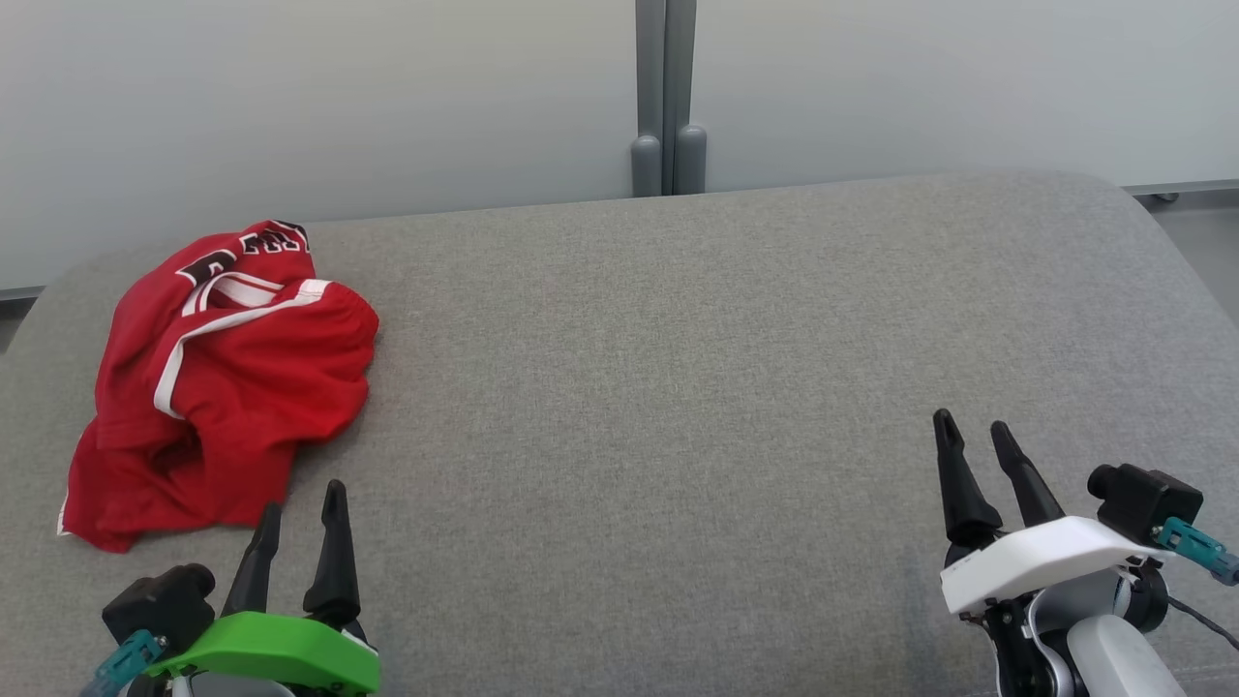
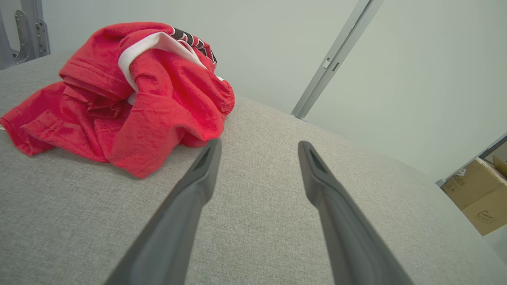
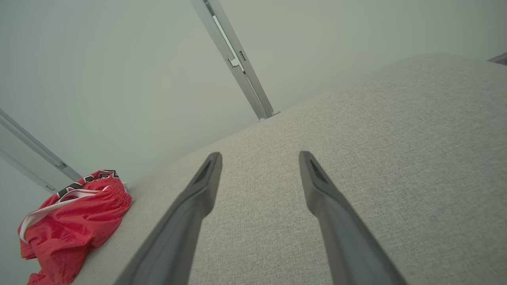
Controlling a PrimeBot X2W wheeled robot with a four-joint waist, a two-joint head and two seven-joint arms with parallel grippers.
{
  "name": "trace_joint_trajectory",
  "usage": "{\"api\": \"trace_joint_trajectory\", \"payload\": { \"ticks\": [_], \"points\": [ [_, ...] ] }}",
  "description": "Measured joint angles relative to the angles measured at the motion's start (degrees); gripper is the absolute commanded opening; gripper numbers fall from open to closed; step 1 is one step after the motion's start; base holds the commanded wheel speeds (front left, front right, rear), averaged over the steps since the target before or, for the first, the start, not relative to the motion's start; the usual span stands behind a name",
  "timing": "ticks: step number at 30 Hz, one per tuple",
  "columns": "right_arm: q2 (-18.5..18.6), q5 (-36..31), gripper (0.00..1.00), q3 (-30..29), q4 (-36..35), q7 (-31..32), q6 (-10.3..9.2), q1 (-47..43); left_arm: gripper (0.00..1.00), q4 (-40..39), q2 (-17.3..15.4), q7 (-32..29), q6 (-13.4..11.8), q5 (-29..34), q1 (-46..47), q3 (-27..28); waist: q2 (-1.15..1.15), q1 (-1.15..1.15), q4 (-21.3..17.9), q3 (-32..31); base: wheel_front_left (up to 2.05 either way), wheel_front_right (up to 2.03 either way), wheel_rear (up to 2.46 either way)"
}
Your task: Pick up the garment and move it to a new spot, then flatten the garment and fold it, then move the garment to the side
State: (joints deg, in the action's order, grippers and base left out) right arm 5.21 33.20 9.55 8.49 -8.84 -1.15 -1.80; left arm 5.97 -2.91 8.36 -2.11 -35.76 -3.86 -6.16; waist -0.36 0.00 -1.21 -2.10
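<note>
The garment (image 1: 223, 387) is a red jersey-like piece with white trim bands, crumpled into a loose heap with deep folds. Part of it is turned over on itself, so one white band curves across the top. It lies on the grey fabric bench (image 1: 678, 387), just ahead of the left claw (image 1: 303, 496) and off to that claw's left. It is well apart from the right claw (image 1: 970, 422), far over on that claw's left.

In the left wrist view the left claw (image 2: 259, 143) has its two fingers spread wide with bare bench between them, and it holds nothing. Its left fingertip sits close to the nearest fold of the garment (image 2: 138, 99). I cannot tell whether the two touch.

In the right wrist view the right claw (image 3: 259, 154) is spread just as wide and is empty over bare bench. The garment (image 3: 75, 221) sits low on its left.

The garment's far edge carries black block letters outlined in white, but they are folded and cut off, so no word can be read. A cardboard box (image 2: 479, 194) beyond the bench, to the left claw's right, bears dark print too small to read.
</note>
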Motion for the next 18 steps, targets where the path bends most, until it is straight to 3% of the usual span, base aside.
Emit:
{"api": "trace_joint_trajectory", "payload": {
  "ticks": [18],
  "points": [
    [0.32, -13.76, 1.00, 2.59, -1.60, -3.01, -1.56, -0.72, 1.00, -2.16, -0.03, 3.36, -1.52, 11.69, -1.43, -1.75, 0.00, 0.00, -0.32, -0.57, 0.00, 0.00, 0.00]
  ]
}}
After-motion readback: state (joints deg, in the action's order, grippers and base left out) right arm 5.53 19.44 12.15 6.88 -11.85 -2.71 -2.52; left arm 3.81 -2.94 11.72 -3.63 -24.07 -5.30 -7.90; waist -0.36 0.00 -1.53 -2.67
